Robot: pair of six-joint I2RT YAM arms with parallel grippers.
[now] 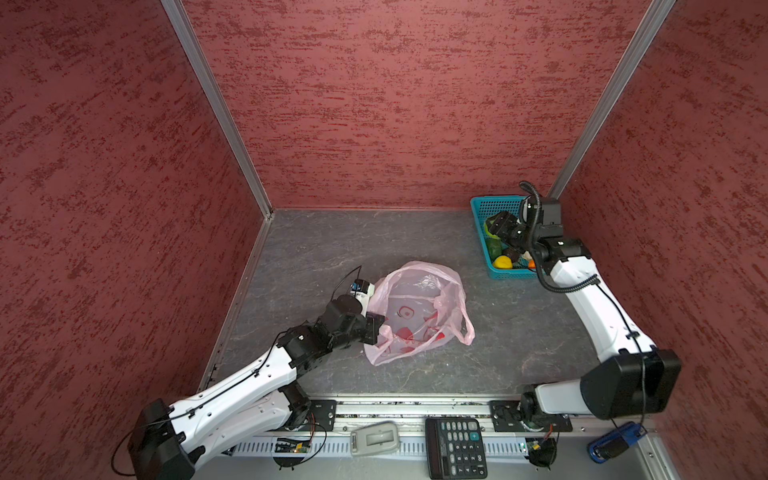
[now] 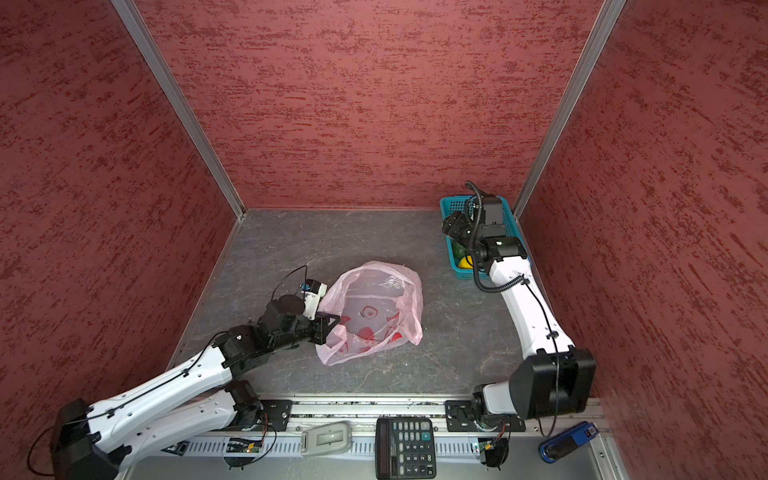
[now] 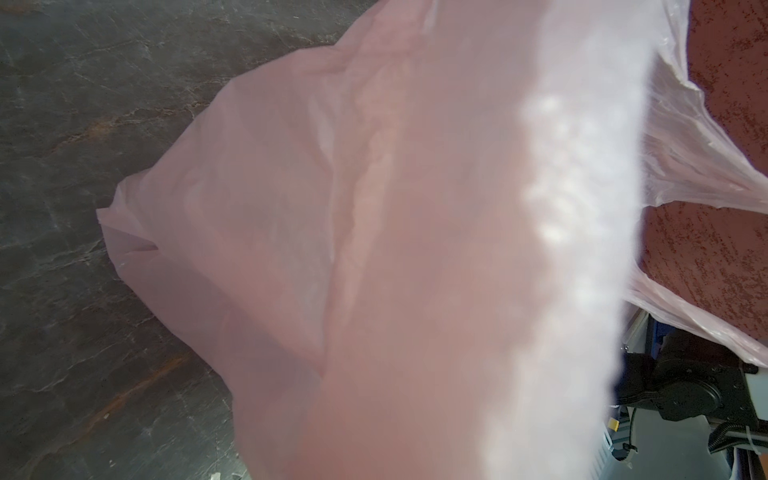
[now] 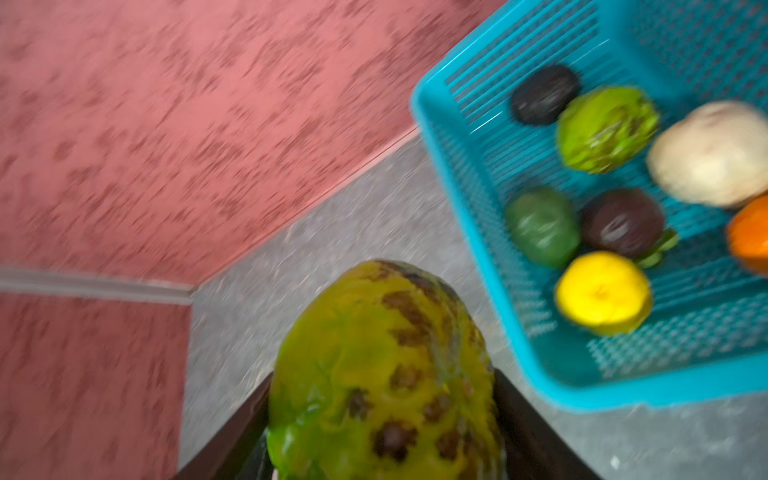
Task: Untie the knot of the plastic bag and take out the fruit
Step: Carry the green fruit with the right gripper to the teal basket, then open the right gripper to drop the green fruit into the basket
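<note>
one pale-pink plastic bag [image 1: 415, 299], left jaws clamped on its 9 o'clock edge, one teal plastic basket [image 1: 494, 205] at 2 o'clock, seven round fruits [image 4: 602, 293] inside, right jaws gripping one spotted yellow-green fruit [image 4: 382, 374]

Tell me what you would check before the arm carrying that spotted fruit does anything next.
1. Spotted fruit gripped between the right pincer fingers: ok.
2. Fruit fully over the basket: cannot tell; in a top view the pincer sits by its rim.
3. Room in the basket: ok, bare mesh shows beside the yellow fruit.
4. Left pincer shut on the plastic bag edge: ok.
5. Bag emptied: cannot tell; only red print shows through it.
</note>
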